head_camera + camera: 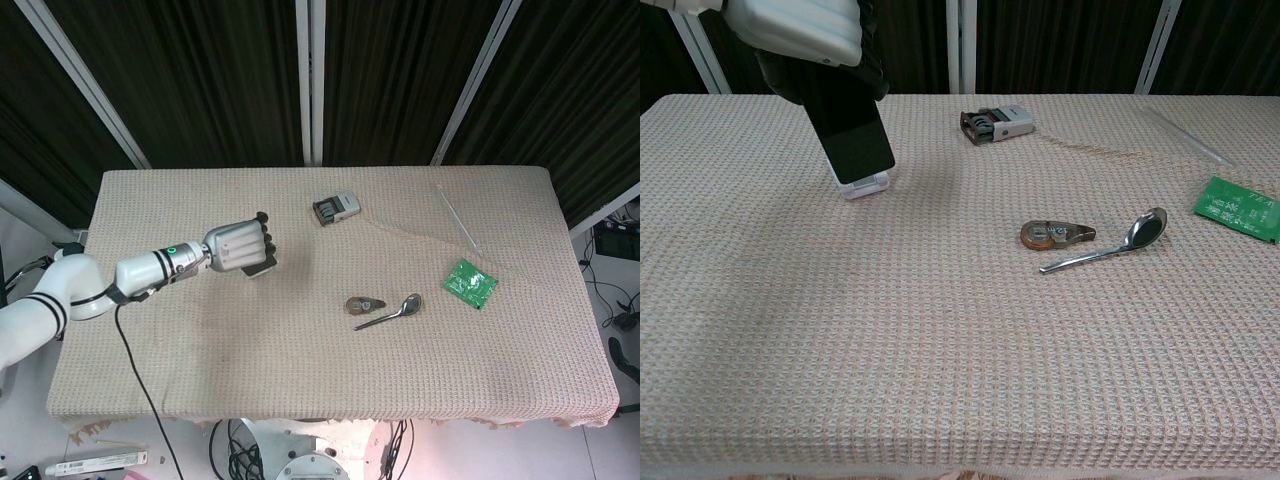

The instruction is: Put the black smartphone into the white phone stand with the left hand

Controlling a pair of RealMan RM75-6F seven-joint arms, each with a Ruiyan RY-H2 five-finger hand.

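Note:
My left hand (240, 247) (800, 35) grips the black smartphone (851, 135) by its upper part, screen facing the chest camera. The phone stands nearly upright, its lower edge at the front lip of the white phone stand (864, 185), which peeks out below it. In the head view only a dark edge of the smartphone (262, 266) and a sliver of the stand (256, 274) show under the hand. I cannot tell whether the phone rests in the stand. The right hand appears in neither view.
A grey stamp-like device (335, 208) lies at the back centre. A correction tape (1055, 235) and a metal spoon (1110, 243) lie right of the middle. A green packet (470, 283) and a clear straw (457, 217) are far right. The beige cloth table (940, 360) spreads around them.

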